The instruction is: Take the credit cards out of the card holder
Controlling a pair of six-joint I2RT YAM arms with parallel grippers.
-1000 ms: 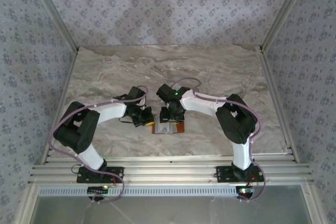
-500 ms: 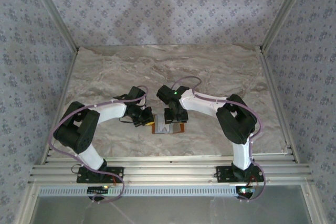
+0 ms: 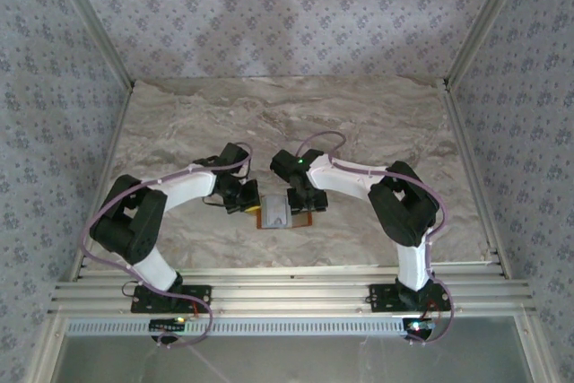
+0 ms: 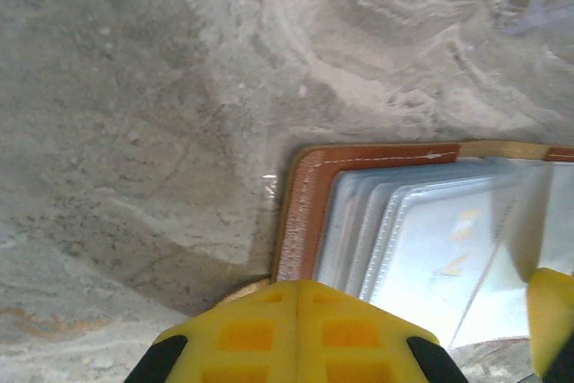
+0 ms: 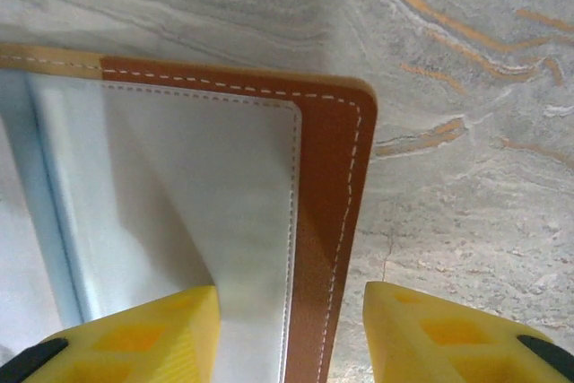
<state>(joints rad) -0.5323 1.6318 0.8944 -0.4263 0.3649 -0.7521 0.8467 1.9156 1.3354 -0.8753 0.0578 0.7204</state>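
**A:** Left claw first. What is it doing?

**B:** The left gripper [image 4: 296,311] is clenched. Its 2 yellow fingers are pressed together with only a seam between them. I cannot tell whether anything thin is nipped in that seam.

**A:** And what lies around it?

**B:** Its tips sit at the edge of the card holder [image 4: 300,213], which lies open and flat on the marble table [image 4: 134,87]. The holder has an orange-brown rim with white stitching and pale grey-blue inner faces.

**A:** Where are the credit cards?

**B:** The credit cards [image 4: 421,248] are inside the holder, on the side nearest the left gripper. They are silvery and stacked, with their edges stepped just inside the rim.

**A:** Now the right claw.

**B:** The right gripper [image 5: 291,329] is released, with its jaws well apart. 1 of its fingers [image 5: 143,329] hangs over the pale inner face and the other over bare marble. The holder's stitched brown rim runs between them.

**A:** How does it look from above?

**B:** Both arms bend inward, and the 2 grippers flank the holder, the left one at its left edge and the right one at its right. The holder lies near the front middle of the table.
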